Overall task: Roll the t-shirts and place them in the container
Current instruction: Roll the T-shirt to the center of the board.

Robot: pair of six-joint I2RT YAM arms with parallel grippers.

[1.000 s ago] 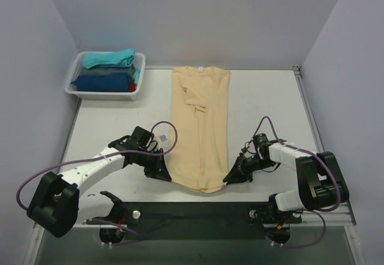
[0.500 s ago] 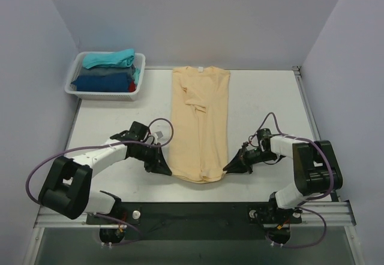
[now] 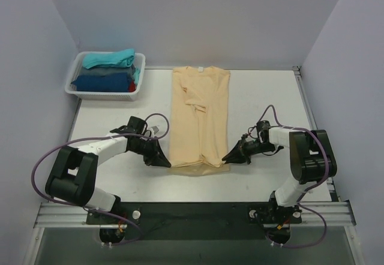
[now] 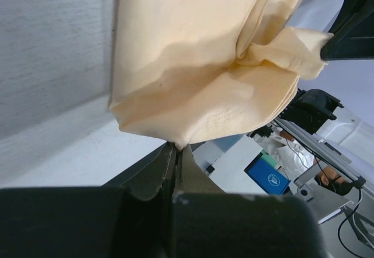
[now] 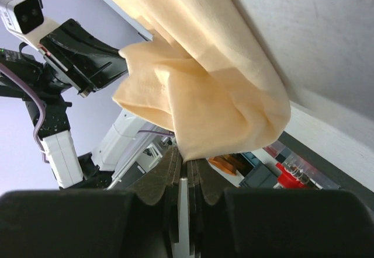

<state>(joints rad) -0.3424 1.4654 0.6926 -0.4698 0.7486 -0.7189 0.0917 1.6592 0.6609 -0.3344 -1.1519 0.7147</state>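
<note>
At the far left corner of the table (image 3: 264, 97) sits a white plastic basket (image 3: 105, 95), its near wall just inside the table's left edge. Folded inside it are a teal shirt (image 3: 108, 58) on top, a grey shirt (image 3: 105, 71) under it, a dark blue shirt (image 3: 99, 83) at the bottom, and a bit of red cloth (image 3: 131, 86) at the right end. A narrow strip of bare tabletop separates the basket from the tan t-shirt (image 3: 201, 115).

Nearer the arms, the left gripper (image 3: 161, 159) lies low over the table with its fingers clenched on the near left corner of the tan t-shirt (image 4: 198, 53). The left wrist view shows the left gripper (image 4: 176, 150) pinching the stitched hem right at its tip. Bare table runs from this arm to the left edge.

Down the middle, the tan t-shirt lies lengthwise, folded into a long narrow band, collar at the far edge. Its near end is doubled over in a short fold across its width. A band of bare table lies between that fold and the near rail.

On the right, the right gripper (image 3: 230, 157) is clamped on the near right corner of the hem. The right wrist view shows the right gripper (image 5: 182, 156) with the cloth (image 5: 198, 83) bunched above its closed tips. Wide bare tabletop extends from here to the right rail.
</note>
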